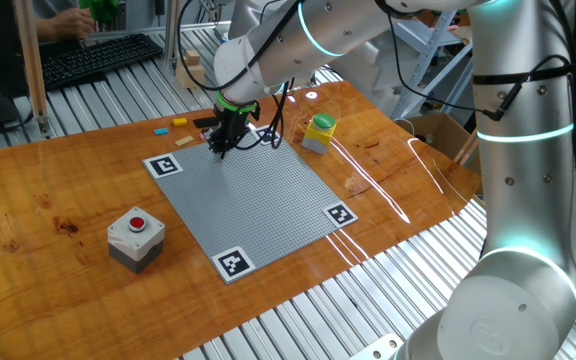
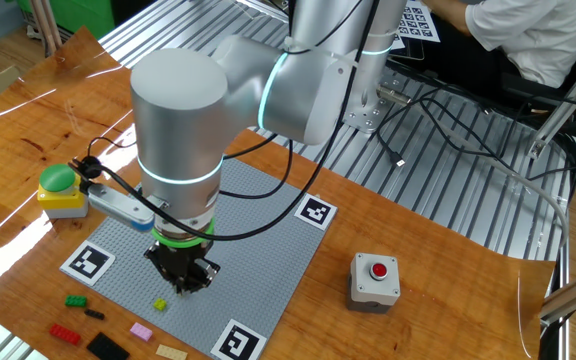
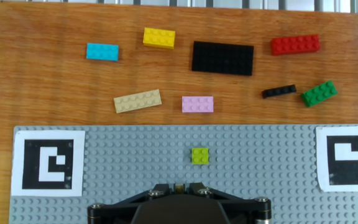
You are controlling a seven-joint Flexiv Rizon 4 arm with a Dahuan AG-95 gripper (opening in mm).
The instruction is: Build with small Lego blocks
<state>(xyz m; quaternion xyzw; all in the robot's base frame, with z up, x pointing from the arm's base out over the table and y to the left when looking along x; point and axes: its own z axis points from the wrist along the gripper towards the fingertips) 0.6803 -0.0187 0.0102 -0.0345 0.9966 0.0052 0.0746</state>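
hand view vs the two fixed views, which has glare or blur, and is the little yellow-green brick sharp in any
Hand view: even light, no glare, the yellow-green brick sharp on the grey studded plate, studs countable. One fixed view: bright streaks of glare on the wooden table at right, and the brick hidden. The other fixed view: glare at upper left; the brick only a small soft speck.

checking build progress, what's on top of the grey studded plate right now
One small yellow-green brick sits on the grey studded plate, near the edge facing the loose bricks. Printed marker squares lie at its corners. The gripper hovers close above, hiding the studs directly beneath it.
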